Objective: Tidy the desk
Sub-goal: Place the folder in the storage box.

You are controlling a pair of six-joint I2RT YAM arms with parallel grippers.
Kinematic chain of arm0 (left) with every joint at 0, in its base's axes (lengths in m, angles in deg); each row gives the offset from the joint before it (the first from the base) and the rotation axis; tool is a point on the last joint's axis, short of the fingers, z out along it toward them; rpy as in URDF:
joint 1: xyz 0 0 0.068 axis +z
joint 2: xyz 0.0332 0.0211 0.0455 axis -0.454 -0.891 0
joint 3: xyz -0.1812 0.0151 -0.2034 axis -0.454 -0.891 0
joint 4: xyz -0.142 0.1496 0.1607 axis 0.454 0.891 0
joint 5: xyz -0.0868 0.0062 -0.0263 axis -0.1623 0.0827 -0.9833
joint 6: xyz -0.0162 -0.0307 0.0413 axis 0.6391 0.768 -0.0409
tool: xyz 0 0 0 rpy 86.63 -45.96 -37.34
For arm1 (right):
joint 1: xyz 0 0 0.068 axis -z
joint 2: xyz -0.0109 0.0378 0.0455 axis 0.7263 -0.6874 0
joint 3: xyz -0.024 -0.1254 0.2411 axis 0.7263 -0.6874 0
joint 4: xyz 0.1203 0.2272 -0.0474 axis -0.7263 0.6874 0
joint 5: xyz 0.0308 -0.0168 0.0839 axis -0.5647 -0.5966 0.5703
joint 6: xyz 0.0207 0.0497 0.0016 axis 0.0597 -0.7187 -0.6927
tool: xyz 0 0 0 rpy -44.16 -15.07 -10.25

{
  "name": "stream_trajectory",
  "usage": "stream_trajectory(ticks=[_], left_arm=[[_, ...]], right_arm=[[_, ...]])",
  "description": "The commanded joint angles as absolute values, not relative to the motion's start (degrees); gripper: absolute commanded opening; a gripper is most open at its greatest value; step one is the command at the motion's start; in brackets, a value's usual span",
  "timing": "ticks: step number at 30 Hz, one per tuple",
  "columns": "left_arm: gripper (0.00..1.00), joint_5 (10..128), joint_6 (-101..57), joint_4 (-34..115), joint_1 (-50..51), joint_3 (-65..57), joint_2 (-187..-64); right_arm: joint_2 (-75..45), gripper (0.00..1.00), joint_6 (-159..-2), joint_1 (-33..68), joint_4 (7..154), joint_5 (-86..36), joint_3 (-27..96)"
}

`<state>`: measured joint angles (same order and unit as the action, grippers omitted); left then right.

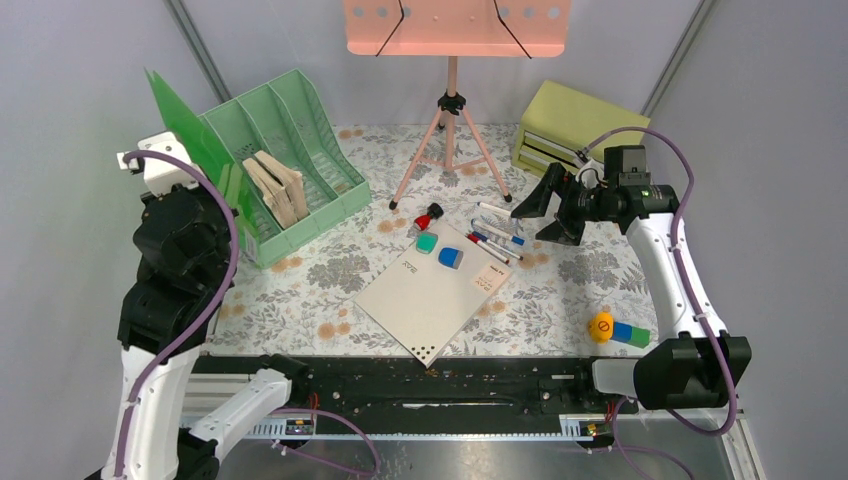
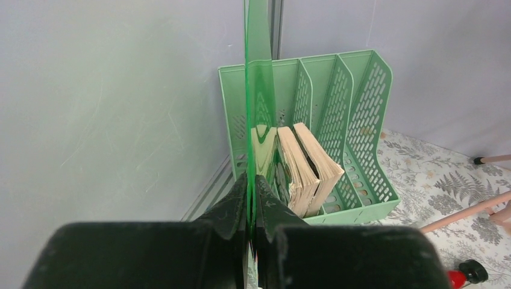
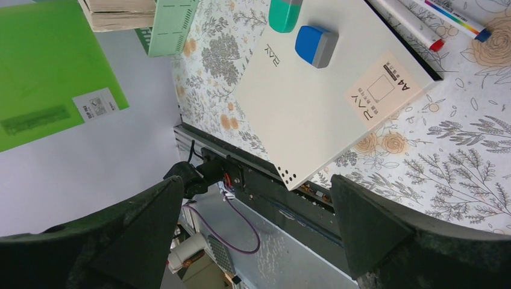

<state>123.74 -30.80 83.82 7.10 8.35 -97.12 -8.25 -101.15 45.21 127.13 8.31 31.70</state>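
The desk (image 1: pixel 560 290) carries a floral print. My left gripper (image 2: pixel 251 186) is shut on the lower edge of a green translucent folder (image 2: pixel 258 90), holding it upright over the left slot of the mint file rack (image 2: pixel 361 120). The top view shows the folder (image 1: pixel 185 130) held at the rack's left slot. My right gripper (image 1: pixel 545 210) hovers open and empty above several markers (image 1: pixel 497 238). A white A4 pad (image 1: pixel 432 290) lies mid-desk, with a teal eraser (image 1: pixel 427 242) and a blue eraser (image 1: pixel 451 257) on it.
Two books (image 1: pixel 278 188) lean in the rack. A pink music stand (image 1: pixel 455 30) stands at the back, and a yellow-green drawer box (image 1: pixel 570 125) sits at the back right. An orange ball (image 1: pixel 601 327) and a blue-green block (image 1: pixel 630 334) lie front right. A red-black marker (image 1: pixel 428 217) lies beside the pad.
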Motion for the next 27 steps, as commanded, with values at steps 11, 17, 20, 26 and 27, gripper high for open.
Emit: stream_trajectory(ticks=[11, 17, 20, 26, 27], left_arm=[[0.0, 128.14, -36.39, 71.63, 7.34, 6.65, -98.0], [0.0, 124.56, -36.95, 72.67, 7.59, 8.7, -99.92], [0.0, 122.16, -37.8, 73.02, 7.75, 8.86, -100.84], [0.0, 122.71, -37.9, 73.07, 8.41, 8.45, -102.37], [0.0, 122.9, -37.96, 72.8, 8.64, 8.24, -102.47]], right_arm=[[-6.4, 0.99, -100.47, 45.47, 126.74, 11.67, 30.88], [-6.12, 0.99, -100.47, 45.52, 126.67, 11.77, 30.67], [-5.96, 1.0, -100.23, 45.52, 126.66, 11.77, 30.35], [-5.7, 1.0, -100.72, 45.46, 126.73, 12.48, 29.87], [-5.52, 0.99, -100.81, 45.5, 126.67, 12.46, 29.84]])
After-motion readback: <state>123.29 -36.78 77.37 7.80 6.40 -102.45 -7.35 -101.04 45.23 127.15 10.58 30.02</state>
